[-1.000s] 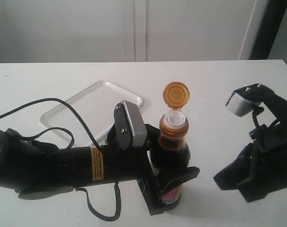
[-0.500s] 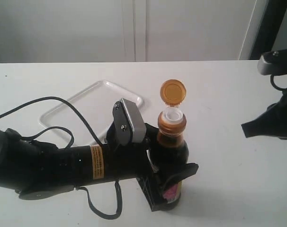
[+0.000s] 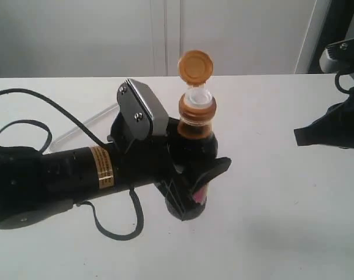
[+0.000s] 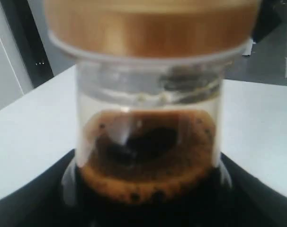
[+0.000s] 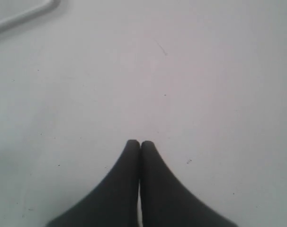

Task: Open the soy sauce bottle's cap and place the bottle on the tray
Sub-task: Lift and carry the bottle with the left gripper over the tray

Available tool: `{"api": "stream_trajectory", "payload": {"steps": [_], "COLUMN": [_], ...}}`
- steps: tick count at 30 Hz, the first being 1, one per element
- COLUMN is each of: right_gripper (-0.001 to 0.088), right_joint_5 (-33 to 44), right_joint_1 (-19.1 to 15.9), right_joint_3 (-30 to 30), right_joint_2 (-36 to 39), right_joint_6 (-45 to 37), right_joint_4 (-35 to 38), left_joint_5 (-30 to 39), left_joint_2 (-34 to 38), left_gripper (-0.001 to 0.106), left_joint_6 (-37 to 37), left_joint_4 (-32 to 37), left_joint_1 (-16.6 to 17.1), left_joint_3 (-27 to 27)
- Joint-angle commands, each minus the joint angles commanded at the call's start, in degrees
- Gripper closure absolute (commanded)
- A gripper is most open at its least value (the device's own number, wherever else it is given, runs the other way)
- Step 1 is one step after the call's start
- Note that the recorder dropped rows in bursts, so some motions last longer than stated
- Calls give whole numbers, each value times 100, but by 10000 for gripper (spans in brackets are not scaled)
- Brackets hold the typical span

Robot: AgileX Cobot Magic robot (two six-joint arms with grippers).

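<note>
The soy sauce bottle (image 3: 195, 139) stands upright in the air, and my left gripper (image 3: 195, 188) is shut on its lower body, covering most of the pink label. Its amber cap (image 3: 195, 65) is flipped open on its hinge, above the white spout (image 3: 197, 93). In the left wrist view the bottle neck (image 4: 148, 142) fills the frame, with the dark fingers (image 4: 30, 198) on either side. Only a sliver of the white tray (image 3: 77, 129) shows behind the left arm; one rim corner (image 5: 25, 14) appears in the right wrist view. My right gripper (image 3: 299, 137) is shut and empty at the right, over bare table (image 5: 139, 142).
The left arm's black cable (image 3: 42, 111) loops across the white table at the left. A white wall and cabinet doors (image 3: 165, 35) stand behind the table's far edge. The right arm (image 3: 340, 125) hangs over the table's right edge.
My left gripper has lifted the bottle and carried it left and farther back, toward the tray. The right gripper pulled away to the right a second ago and has since moved a little more.
</note>
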Motion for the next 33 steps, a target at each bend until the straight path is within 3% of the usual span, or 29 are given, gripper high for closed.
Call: {"api": "stream_trajectory", "payload": {"steps": [6, 19, 25, 33], "right_gripper": [868, 868, 868, 868], "right_joint_5": [-41, -136, -146, -171], "right_joint_1": [0, 0, 0, 0], "right_joint_3": [0, 0, 0, 0], "right_joint_2": [0, 0, 0, 0], "right_joint_6": [0, 0, 0, 0], "right_joint_4": [0, 12, 61, 60], "left_joint_5": [13, -9, -49, -158], "left_joint_2": [-134, -81, 172, 559], "left_gripper": [1053, 1053, 1053, 1053], "left_joint_6": [54, 76, 139, 486], "left_joint_4": [-119, -131, -177, -436], "left_joint_1": [875, 2162, 2473, 2497], "left_joint_3": [-23, -23, -23, -277]}}
